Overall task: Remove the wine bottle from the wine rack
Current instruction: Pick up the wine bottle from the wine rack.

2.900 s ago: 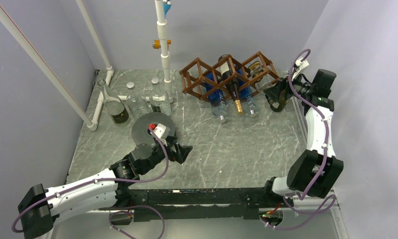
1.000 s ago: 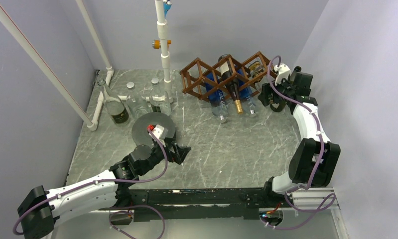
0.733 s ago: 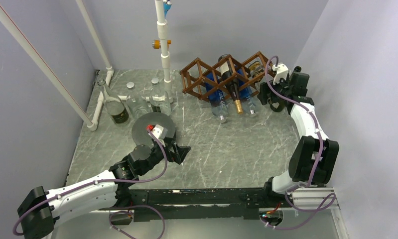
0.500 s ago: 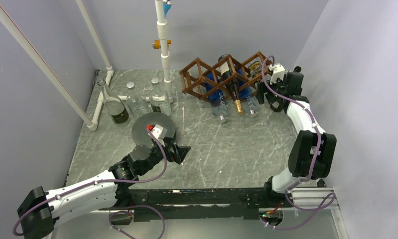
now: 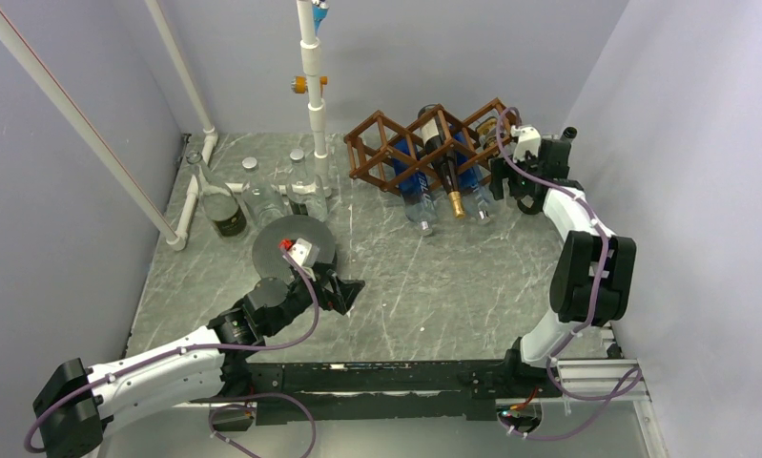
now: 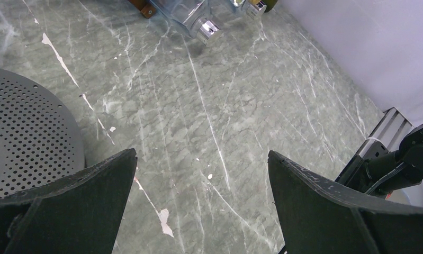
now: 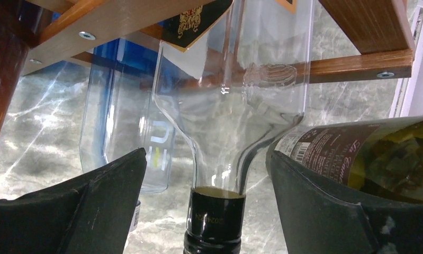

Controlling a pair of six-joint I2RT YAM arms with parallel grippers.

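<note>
The brown wooden wine rack (image 5: 388, 141) stands at the back right and holds several bottles. My right gripper (image 5: 506, 182) is at the rack's right end. In the right wrist view it (image 7: 205, 159) is open, its fingers on either side of the black-foiled neck (image 7: 215, 211) of a clear wine bottle (image 7: 235, 79), with a gap on each side. A rack bar (image 7: 119, 18) runs above. A dark labelled bottle (image 7: 368, 153) lies just behind the right finger, and a blue-tinted bottle (image 7: 119, 106) lies to the left. My left gripper (image 5: 351, 292) hangs open over bare table (image 6: 201, 159).
A dark bottle with a gold neck (image 5: 448, 176) sits in the rack's middle cell. A grey perforated disc (image 5: 279, 250) lies by the left gripper. Glass jars (image 5: 226, 212) and white pipes (image 5: 312, 86) stand at the back left. The right wall is close to the right arm.
The right arm has come down at the rack's right end, and its fingers have narrowed slightly around the bottle neck. The left arm has stayed where it was.
</note>
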